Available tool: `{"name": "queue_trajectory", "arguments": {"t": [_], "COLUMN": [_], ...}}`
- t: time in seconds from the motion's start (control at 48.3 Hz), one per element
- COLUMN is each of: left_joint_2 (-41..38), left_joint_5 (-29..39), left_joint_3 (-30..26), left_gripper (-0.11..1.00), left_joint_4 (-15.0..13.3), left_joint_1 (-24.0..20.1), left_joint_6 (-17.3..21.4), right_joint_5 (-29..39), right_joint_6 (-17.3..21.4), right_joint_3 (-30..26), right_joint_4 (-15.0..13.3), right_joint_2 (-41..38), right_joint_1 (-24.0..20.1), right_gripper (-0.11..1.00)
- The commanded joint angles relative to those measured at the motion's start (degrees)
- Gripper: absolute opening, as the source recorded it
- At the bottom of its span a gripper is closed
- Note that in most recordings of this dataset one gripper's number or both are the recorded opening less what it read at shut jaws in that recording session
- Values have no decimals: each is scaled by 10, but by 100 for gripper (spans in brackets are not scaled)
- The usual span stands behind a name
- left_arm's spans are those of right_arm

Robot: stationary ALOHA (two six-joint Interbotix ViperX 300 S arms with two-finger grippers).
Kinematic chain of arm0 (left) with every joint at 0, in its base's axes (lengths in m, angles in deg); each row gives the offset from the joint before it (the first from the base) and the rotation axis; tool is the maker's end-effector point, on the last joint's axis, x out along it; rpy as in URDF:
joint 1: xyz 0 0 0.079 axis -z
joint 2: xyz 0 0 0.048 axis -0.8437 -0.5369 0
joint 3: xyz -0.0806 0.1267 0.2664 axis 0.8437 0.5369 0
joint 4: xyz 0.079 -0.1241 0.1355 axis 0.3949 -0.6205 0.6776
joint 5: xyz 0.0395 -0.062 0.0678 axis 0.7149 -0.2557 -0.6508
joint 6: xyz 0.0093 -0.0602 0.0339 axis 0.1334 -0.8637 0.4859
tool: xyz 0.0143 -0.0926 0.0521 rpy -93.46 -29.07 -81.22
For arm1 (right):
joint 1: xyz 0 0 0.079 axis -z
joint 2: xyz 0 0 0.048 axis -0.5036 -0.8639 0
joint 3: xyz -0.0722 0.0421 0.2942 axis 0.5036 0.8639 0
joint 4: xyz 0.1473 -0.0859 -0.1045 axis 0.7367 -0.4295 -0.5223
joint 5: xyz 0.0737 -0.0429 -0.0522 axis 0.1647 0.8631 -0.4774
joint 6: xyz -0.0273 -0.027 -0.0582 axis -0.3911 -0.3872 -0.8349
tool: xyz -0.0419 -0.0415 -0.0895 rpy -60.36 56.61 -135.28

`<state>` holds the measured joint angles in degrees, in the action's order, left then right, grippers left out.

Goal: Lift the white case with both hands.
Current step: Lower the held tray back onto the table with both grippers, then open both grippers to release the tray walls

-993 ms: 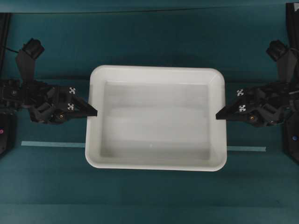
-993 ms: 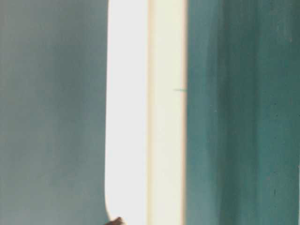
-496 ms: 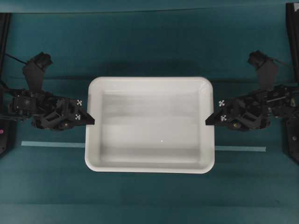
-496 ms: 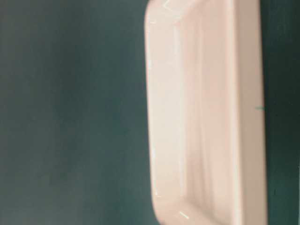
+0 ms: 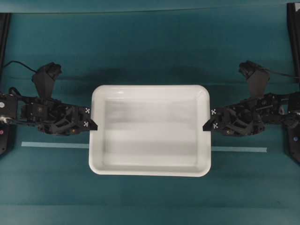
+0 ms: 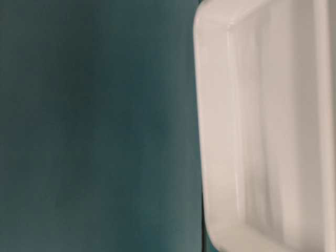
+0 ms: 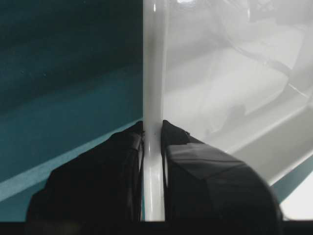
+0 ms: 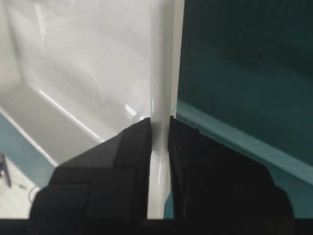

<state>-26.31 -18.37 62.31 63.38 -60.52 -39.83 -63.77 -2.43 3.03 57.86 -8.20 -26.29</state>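
Note:
The white case (image 5: 150, 87) lies level in the middle of the overhead view, a wide glossy tray with nothing in it. My left gripper (image 5: 96, 126) is shut on the rim of its left side, and my right gripper (image 5: 205, 127) is shut on the rim of its right side. In the left wrist view the rim (image 7: 154, 73) runs straight between the two black fingers of the left gripper (image 7: 152, 128). The right wrist view shows the rim (image 8: 161, 58) pinched the same way by the right gripper (image 8: 159, 122). The table-level view shows two corners of the case (image 6: 262, 131), blurred. Whether the case touches the table I cannot tell.
Teal cloth covers the table. A pale tape strip (image 5: 54, 145) runs across it and passes under the case, coming out again on the right (image 5: 239, 149). Black frame posts stand at the far left (image 5: 3, 28) and far right (image 5: 293, 28) edges.
The case looks smaller from overhead and its shadow has tightened: it has come down, held by both grippers. Both arms have drawn inward and lower. At table level the case has slid right.

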Motion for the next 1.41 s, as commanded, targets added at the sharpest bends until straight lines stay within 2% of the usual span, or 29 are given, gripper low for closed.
{"name": "queue_trajectory", "arguments": {"t": [0.0, 0.352, 0.538, 0.765, 1.117, 1.386], "left_joint_2": [-28, -57, -57, -64, -70, -79], "left_joint_5": [-1, -6, -6, -2, -4, -32], "left_joint_3": [31, 27, 28, 30, 29, 27], "left_gripper": [5, 5, 5, 5, 5, 5], "left_joint_4": [2, 2, 2, 2, 2, 2], "left_joint_1": [-4, -4, -4, -4, -4, -4], "left_joint_6": [2, 2, 2, 1, -5, 10], "right_joint_5": [-12, -40, -45, -47, -35, -41], "right_joint_6": [-4, -3, -2, -2, 6, 18], "right_joint_3": [40, 41, 38, 25, 18, 18], "right_joint_4": [1, 4, 25, 26, 32, 32], "right_joint_2": [-22, -69, -99, -125, -127, -122], "right_joint_1": [-2, -12, -20, -20, -19, -21], "right_gripper": [10, 10, 10, 10, 10, 12]}}
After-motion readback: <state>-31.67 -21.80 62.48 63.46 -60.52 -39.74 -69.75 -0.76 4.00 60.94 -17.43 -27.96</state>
